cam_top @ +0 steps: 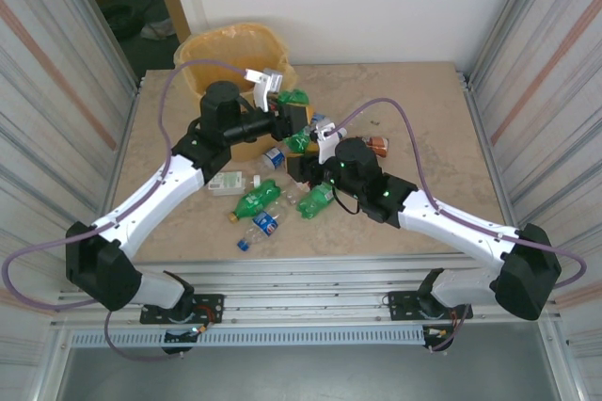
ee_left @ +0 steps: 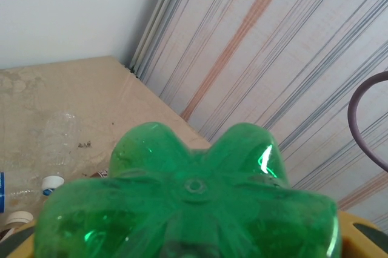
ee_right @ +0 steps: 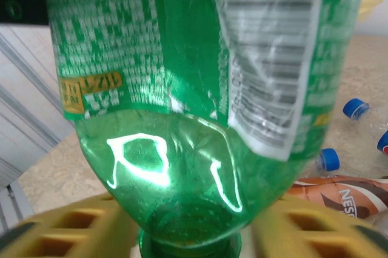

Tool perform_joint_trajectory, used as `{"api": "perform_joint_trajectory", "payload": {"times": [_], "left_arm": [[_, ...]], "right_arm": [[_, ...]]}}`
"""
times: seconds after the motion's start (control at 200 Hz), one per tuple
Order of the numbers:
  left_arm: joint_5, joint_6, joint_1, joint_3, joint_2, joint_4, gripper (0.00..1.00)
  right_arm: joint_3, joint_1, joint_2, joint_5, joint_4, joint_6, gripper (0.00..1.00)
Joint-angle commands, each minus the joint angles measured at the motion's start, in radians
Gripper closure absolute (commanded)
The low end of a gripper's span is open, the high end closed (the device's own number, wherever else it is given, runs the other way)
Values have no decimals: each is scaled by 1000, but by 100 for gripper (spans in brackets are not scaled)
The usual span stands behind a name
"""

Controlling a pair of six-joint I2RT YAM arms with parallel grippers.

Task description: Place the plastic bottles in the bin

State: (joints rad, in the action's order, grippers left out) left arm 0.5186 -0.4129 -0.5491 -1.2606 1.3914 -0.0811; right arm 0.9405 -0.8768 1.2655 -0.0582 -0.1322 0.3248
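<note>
Top external: green bottle (cam_top: 293, 98) at left tool (cam_top: 279, 88) and right tool (cam_top: 318, 137); either's pinch cannot be told, so it could fall short of the bin (cam_top: 202, 48).

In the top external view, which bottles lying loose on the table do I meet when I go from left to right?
Clear bottle with white label → green bottle with orange cap → second green bottle → brown-labelled bottle.

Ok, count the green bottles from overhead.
3, maybe 4 green bottles: two lie on the table, centre front; green shows at the left gripper and at the right gripper, one bottle or two. Arms may hide more.
</note>
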Motion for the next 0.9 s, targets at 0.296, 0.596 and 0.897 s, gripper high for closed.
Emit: {"api": "perform_joint_trajectory", "payload": {"times": [0.296,0.596,0.897], "left_arm": [[-88,119,152,-275,72,61,81],[-184,89,318,-527,294,82,81],[-189,67,388,-801,541,192,81]], "right_arm": [[-35,-8,-81,-68,29,9,6],[-94,-15,-151,-136,54,41,2],[-103,-16,-188,-221,117,69,2]]}}
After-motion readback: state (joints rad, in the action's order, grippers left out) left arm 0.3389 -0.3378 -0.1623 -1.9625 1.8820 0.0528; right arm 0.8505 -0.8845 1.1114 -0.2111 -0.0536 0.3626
